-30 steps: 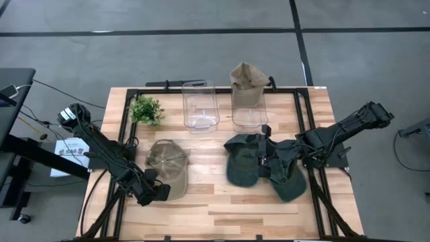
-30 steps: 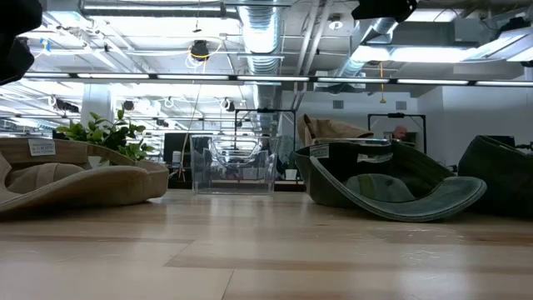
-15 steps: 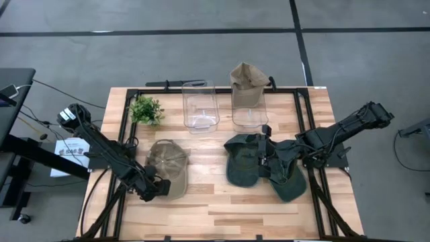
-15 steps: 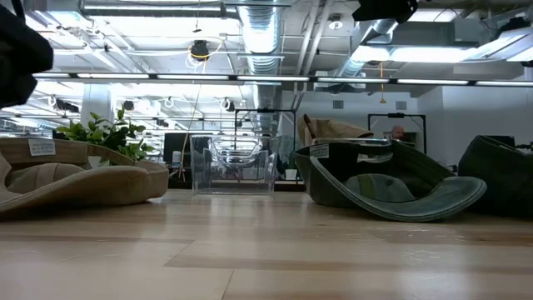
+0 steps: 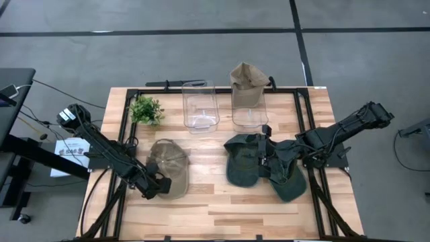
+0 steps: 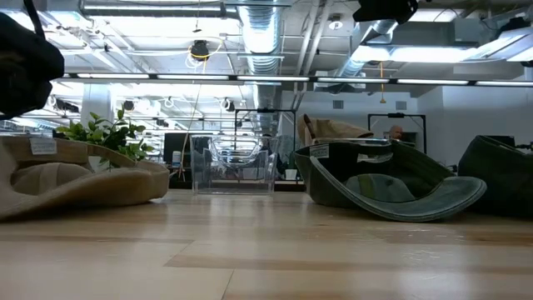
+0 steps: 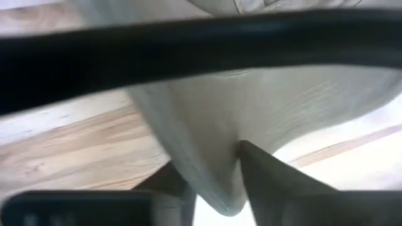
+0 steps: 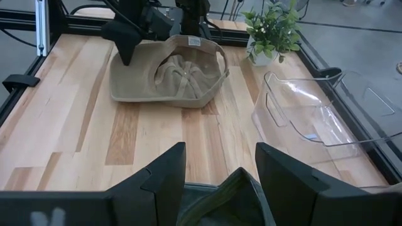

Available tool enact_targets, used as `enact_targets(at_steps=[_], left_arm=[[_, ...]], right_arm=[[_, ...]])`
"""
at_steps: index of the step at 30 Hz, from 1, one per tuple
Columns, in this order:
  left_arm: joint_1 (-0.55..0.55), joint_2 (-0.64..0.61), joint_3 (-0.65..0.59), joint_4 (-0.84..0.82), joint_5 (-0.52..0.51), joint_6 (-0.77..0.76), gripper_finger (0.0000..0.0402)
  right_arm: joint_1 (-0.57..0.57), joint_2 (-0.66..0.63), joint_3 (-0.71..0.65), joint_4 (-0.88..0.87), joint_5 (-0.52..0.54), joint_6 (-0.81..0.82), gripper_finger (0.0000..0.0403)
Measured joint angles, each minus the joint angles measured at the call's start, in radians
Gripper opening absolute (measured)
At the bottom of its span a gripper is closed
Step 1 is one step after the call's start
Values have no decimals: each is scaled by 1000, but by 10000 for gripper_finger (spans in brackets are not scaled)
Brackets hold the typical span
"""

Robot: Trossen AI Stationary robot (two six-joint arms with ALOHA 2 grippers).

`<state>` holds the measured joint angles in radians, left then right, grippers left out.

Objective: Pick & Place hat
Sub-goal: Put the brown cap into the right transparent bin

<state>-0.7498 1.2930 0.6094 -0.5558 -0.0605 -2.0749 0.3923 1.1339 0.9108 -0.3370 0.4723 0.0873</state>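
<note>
Brim of tan cap [image 5: 168, 163] pinched in my left gripper [image 5: 160, 185] for lifting | right gripper [image 5: 263, 161] idles, fingers apart over green hat [image 5: 243, 161]

Overhead, we see even, diffuse light on the wooden table [image 5: 222, 202]; shadows under the hats are short and soft, and no glare breaks the wood grain. The two clear plastic bins [image 5: 200, 105] catch faint highlights along their rims. At table height, we look into bright ceiling strip lights [image 6: 250, 79] that wash out the far room, and the near tabletop carries a pale sheen. The tan cap [image 7: 264, 107] in the left wrist view is heavily blurred, too close for focus. Our right wrist view is sharp, with slight bowing at its edges.
</note>
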Motion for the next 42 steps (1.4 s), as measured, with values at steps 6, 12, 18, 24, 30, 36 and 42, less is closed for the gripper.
enact_targets(at_steps=[6,12,18,24,30,36,42], left_arm=[[0,-3,3,16,-30,31,14],[-1,-2,2,27,-82,96,12],[-2,0,3,49,-178,202,12],[-1,2,43,43,-274,351,12],[-1,2,94,52,-474,550,12],[-1,1,134,117,-795,844,12],[86,-14,141,156,-851,840,11]], right_arm=[[0,0,0,0,0,0,182],[0,0,0,0,0,0,182],[-10,0,0,3,0,2,182],[-32,0,0,59,0,-7,182],[-35,0,0,141,0,-84,182],[-53,0,0,222,66,-122,182],[-98,0,0,265,187,-122,182]])
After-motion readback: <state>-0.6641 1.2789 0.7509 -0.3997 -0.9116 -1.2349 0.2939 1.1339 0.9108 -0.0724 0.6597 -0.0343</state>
